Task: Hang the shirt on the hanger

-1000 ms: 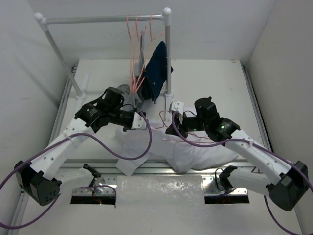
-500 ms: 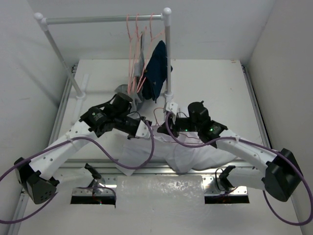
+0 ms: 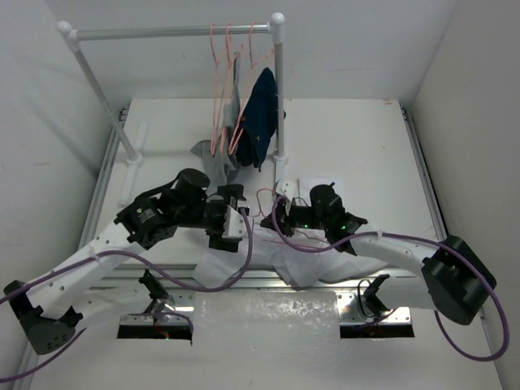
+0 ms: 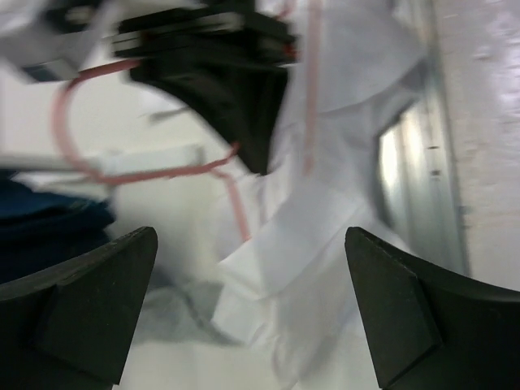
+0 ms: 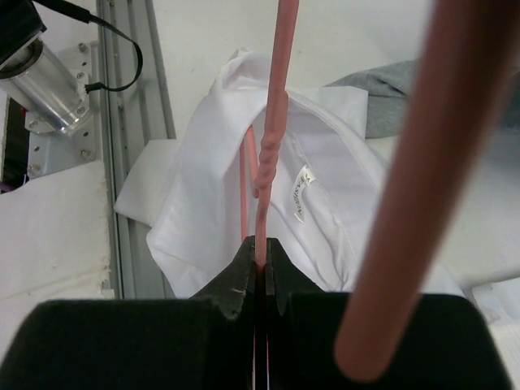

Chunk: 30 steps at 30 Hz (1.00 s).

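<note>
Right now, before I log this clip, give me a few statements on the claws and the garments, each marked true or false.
1. The right claw is shut on the hanger. True.
2. The left claw is clamped on the shirt. False: it is open wide, gripping nothing.
3. The shirt hangs from the rail. False: it lies crumpled on the table near the arms' edge.
4. A navy-blue garment hangs at the rail. True.
5. The rail carries no other hangers. False: several spare hangers hang there.
</note>
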### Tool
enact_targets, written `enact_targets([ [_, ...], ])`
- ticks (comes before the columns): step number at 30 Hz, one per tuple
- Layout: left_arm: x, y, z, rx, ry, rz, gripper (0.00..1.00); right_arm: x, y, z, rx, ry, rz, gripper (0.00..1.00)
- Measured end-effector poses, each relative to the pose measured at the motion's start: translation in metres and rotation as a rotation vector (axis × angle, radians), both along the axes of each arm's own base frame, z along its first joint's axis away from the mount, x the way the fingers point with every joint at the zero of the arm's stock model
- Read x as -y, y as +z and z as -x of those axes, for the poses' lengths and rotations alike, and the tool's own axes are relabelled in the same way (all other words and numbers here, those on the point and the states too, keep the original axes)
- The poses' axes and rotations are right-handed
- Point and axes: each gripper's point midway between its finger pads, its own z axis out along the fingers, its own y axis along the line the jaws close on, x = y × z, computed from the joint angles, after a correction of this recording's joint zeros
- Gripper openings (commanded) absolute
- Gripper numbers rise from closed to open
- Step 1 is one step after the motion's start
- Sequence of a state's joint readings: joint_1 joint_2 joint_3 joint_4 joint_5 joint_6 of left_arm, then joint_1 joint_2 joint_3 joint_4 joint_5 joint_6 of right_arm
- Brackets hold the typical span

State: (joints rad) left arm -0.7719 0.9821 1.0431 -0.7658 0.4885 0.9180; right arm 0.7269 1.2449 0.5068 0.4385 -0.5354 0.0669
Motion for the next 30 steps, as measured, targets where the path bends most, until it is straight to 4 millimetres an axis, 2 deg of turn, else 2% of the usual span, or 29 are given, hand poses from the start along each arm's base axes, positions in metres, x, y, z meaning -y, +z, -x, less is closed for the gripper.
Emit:
enact_targets([
  [3,-0.017,0.011,-0.028,0.102,0.138,0.0,0.99,-0.003,-0.008,0.0,-0.018,0.0,0.0,0.0],
  [5,-0.033,0.005,-0.045,0.135,0.224,-0.033,1.0,-0.003,-0.012,0.0,-0.026,0.001,0.004,0.0],
  [8,-0.054,-0.018,-0.053,0.119,0.29,-0.105,1.0,-0.004,-0.015,0.001,-0.033,0.004,0.008,0.0],
  [13,-0.071,-0.057,-0.049,0.043,0.312,-0.186,1.0,-0.006,-0.015,0.003,-0.03,0.01,0.006,0.0],
  [15,-0.078,-0.072,-0.055,-0.005,0.344,-0.205,1.0,-0.007,-0.015,0.005,-0.03,0.016,0.006,0.0],
  [19,-0.081,-0.094,-0.069,-0.128,0.378,-0.196,0.99,-0.009,-0.014,0.007,-0.025,0.026,0.006,0.0],
  [24,-0.065,-0.109,-0.059,-0.261,0.302,-0.16,1.0,-0.008,-0.012,0.008,-0.009,0.027,0.005,0.0],
  [27,-0.056,-0.117,-0.054,-0.328,0.266,-0.151,0.88,-0.008,-0.009,0.008,0.01,0.03,0.002,0.0],
  [28,-0.054,-0.119,-0.053,-0.343,0.26,-0.148,0.74,-0.008,-0.008,0.008,0.016,0.031,0.001,0.0],
  [30,-0.05,-0.12,-0.052,-0.363,0.254,-0.13,0.56,-0.008,-0.007,0.008,0.024,0.033,0.002,0.0],
])
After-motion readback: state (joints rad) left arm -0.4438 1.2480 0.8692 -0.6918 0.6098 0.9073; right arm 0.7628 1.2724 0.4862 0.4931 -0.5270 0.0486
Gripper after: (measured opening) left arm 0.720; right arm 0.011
